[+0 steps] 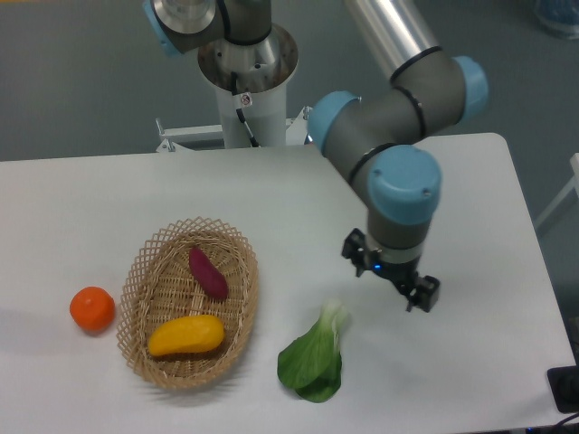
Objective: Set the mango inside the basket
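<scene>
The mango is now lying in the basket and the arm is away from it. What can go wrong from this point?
Little remains at risk. The mango lies near the front rim of the shallow basket, so a bump could roll it out. The gripper hangs well above the table to the right of the leafy green; a low sweep leftward might drag it into the basket.
</scene>
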You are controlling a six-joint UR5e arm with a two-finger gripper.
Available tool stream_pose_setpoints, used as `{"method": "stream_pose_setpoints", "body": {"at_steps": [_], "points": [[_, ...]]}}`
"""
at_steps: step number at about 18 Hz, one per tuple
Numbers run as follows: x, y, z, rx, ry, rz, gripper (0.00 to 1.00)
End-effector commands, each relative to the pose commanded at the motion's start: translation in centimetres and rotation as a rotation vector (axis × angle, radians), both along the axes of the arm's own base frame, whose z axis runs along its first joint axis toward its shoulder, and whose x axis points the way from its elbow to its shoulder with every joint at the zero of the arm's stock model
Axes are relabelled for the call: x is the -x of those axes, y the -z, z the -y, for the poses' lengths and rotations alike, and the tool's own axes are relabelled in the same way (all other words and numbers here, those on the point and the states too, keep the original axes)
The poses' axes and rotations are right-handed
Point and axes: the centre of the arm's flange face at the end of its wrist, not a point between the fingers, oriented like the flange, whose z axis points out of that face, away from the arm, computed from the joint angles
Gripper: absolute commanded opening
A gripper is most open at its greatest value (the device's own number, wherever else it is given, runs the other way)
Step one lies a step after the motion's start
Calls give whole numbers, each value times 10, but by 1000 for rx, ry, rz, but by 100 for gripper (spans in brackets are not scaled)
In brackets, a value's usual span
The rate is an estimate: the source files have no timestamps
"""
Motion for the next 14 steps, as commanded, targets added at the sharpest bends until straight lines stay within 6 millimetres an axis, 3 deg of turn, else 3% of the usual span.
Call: {"method": "stream_pose_setpoints", "body": {"at_steps": [8,14], "points": [[32,-4,30,-9,9,2,100],[38,-1,37,2,36,12,100]]}}
